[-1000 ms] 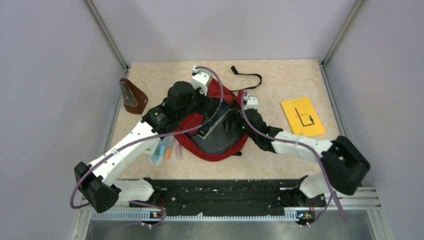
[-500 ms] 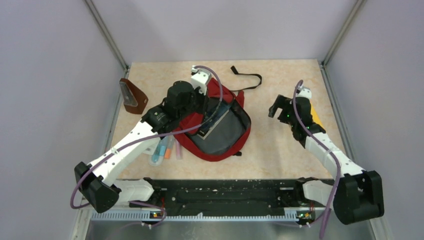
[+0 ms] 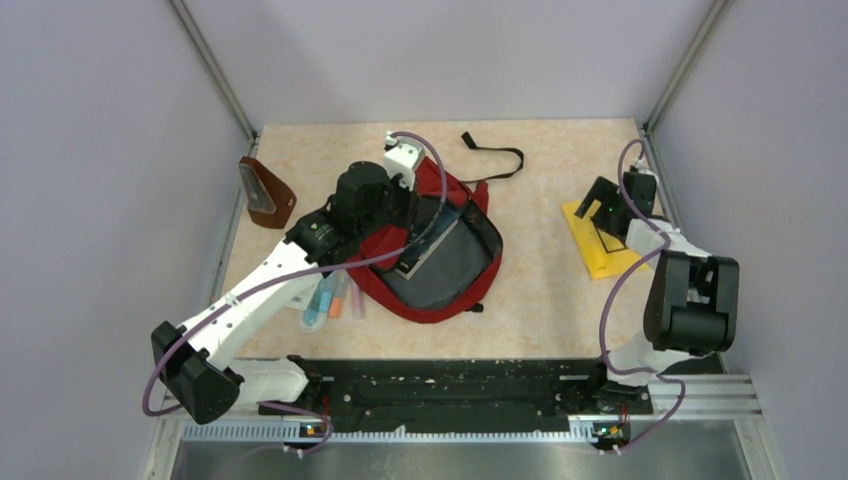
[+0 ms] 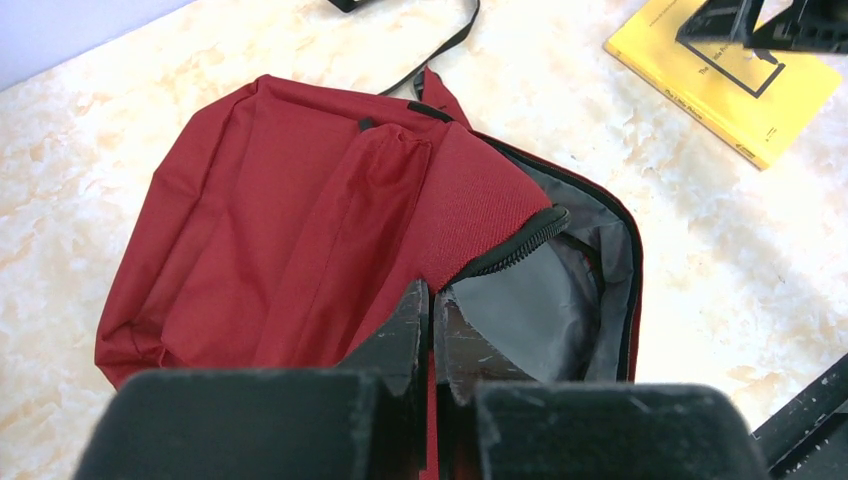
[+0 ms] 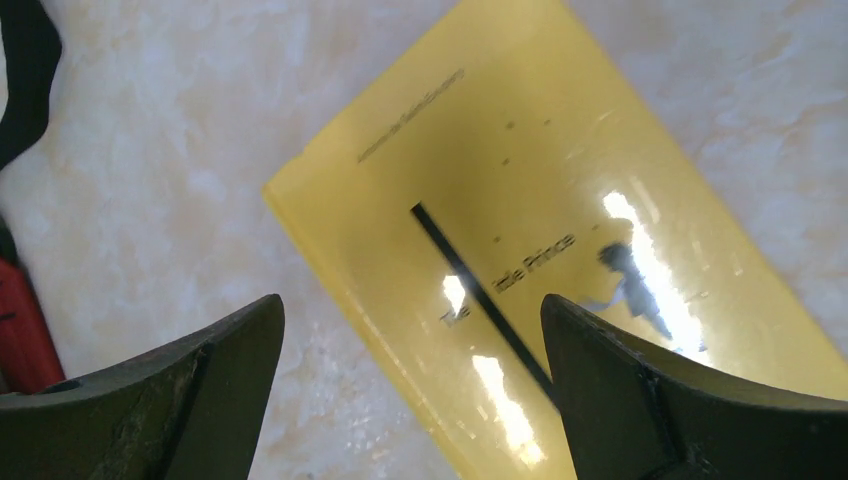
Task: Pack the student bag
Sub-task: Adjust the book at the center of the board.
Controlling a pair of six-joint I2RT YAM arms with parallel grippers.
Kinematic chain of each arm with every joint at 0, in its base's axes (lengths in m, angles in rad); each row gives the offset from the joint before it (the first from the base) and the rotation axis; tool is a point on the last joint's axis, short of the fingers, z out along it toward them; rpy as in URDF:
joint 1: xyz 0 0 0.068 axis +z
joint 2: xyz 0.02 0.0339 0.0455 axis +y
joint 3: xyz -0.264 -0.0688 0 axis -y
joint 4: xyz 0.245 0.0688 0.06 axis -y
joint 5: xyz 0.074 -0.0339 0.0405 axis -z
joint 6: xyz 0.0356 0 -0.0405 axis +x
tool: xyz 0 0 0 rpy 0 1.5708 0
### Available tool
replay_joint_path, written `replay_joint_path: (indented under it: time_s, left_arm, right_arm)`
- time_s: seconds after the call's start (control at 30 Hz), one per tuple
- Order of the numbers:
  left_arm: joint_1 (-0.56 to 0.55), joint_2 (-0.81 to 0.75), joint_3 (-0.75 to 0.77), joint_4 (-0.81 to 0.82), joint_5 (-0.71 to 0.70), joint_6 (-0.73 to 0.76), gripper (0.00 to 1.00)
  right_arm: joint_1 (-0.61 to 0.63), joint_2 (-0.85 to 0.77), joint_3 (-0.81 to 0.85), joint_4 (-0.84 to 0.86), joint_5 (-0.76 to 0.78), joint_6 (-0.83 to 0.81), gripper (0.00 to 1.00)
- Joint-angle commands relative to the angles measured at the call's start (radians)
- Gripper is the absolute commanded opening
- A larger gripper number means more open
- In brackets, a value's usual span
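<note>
- Over at the right side of the surface now with the right pincer. A second ago it was down at the mouth of the student bag, and half a second ago mid-swing between the two.
- Hovering just above the yellow book, fingers spread wide, one over bare surface and the other over the cover. Nothing gripped yet.
- No change with the left pincer: squeezed together on the edge of the bag's zippered flap, still lifting it so the grey lining shows.
- Bag unmoved in the middle of the surface, lying flat, mouth gaping toward the right, well apart from the book.
- Something dark and flat with a pale edge visible in the mouth from above; hard to say what.
- Meaning for the task, as a guess: done at the bag for the moment and on to the next item, with the book the likely thing to fetch and slide into the held-open mouth.
- Probably needed next: lowering onto the book's edge and closing, which looks awkward with a thin glossy cover lying flat.
- Also outside the bag: a few pens just beside its left side, and a brown pouch near the left edge.
</note>
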Motion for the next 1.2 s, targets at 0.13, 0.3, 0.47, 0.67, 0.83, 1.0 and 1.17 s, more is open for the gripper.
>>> replay_joint_path:
  time_s: [0.13, 0.3, 0.47, 0.67, 0.83, 1.0, 1.17]
  left_arm:
    - [0.011, 0.005, 0.006, 0.051, 0.015, -0.018, 0.0]
    - [0.012, 0.01, 0.008, 0.05, 0.021, -0.023, 0.0]
    - [0.011, 0.013, 0.009, 0.05, 0.028, -0.027, 0.0]
    - [0.012, 0.01, 0.01, 0.048, 0.04, -0.034, 0.0]
    - [0.012, 0.003, 0.01, 0.048, 0.042, -0.035, 0.0]
    - [0.012, -0.005, 0.01, 0.05, 0.051, -0.04, 0.0]
    - [0.012, -0.008, 0.013, 0.05, 0.059, -0.046, 0.0]
  right_arm:
    - [-0.127, 0.127, 0.174, -0.047, 0.017, -0.104, 0.96]
    - [-0.178, 0.195, 0.205, -0.078, 0.0, -0.108, 0.96]
    - [-0.182, 0.219, 0.207, -0.09, -0.025, -0.114, 0.94]
    - [-0.182, 0.229, 0.205, -0.116, -0.074, -0.123, 0.91]
    - [-0.186, 0.245, 0.253, -0.16, 0.053, -0.153, 0.92]
    - [-0.21, 0.275, 0.283, -0.192, 0.084, -0.158, 0.92]
    - [-0.211, 0.27, 0.258, -0.18, -0.053, -0.157, 0.91]
